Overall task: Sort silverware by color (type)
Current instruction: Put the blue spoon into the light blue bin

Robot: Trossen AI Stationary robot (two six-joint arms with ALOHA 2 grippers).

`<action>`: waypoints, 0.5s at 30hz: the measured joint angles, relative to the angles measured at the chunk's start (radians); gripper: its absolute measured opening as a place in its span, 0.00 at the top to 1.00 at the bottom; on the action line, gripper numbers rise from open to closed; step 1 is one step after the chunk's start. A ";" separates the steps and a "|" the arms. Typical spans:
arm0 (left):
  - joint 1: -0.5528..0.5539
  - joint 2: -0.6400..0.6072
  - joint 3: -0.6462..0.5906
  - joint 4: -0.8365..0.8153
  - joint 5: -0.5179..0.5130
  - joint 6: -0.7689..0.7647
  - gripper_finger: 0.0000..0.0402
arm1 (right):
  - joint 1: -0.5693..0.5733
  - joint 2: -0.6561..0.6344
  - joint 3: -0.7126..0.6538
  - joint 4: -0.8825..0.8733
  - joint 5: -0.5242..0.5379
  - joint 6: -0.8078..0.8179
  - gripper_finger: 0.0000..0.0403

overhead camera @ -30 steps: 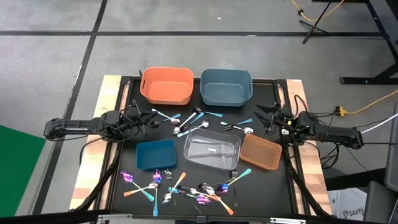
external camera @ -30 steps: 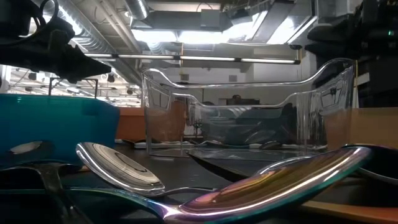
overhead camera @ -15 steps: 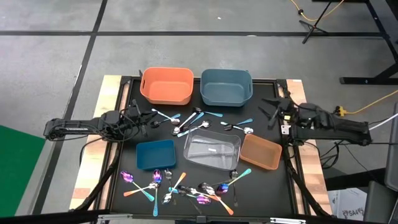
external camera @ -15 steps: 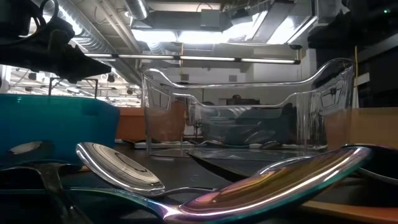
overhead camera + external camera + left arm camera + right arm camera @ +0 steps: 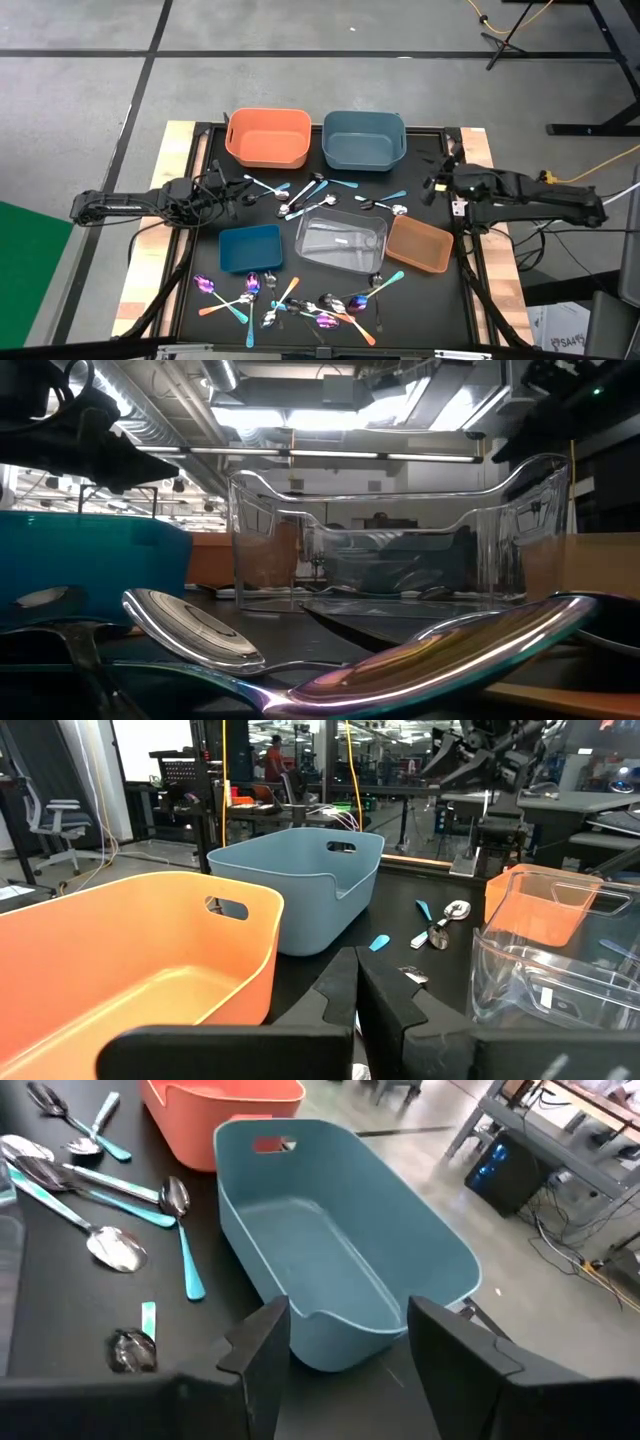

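Note:
The silverware lies in two loose groups on the black mat: one group [image 5: 315,192] between the bins, another [image 5: 290,302] by the near edge. Spoons with teal handles [image 5: 120,1230] show in the right wrist view, and an iridescent spoon [image 5: 420,660] lies close in the low view. My left gripper [image 5: 243,193] hovers at the mat's left side, shut and empty [image 5: 357,985]. My right gripper [image 5: 431,185] hangs above the mat's right side, open and empty [image 5: 345,1345], tipped down toward the blue-grey bin [image 5: 330,1250].
An orange bin [image 5: 267,137] and the blue-grey bin [image 5: 364,140] stand at the far side. A small teal bin [image 5: 250,248], a clear bin [image 5: 341,242] and a brown bin [image 5: 420,244] stand mid-table. Bare mat lies along both side edges.
My right arm has risen above the mat's right side; its gripper has rolled and tipped from level to slanting down, and its fingers have stayed open. No silverware has moved.

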 joint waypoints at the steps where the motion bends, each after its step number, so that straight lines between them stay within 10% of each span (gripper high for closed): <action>1: 0.000 0.000 0.000 0.000 0.000 0.000 1.00 | -0.013 0.010 0.000 -0.001 -0.007 -0.001 0.52; 15: 0.000 0.000 0.000 0.000 0.000 -0.002 1.00 | -0.332 0.197 0.000 0.005 -0.525 -0.180 0.52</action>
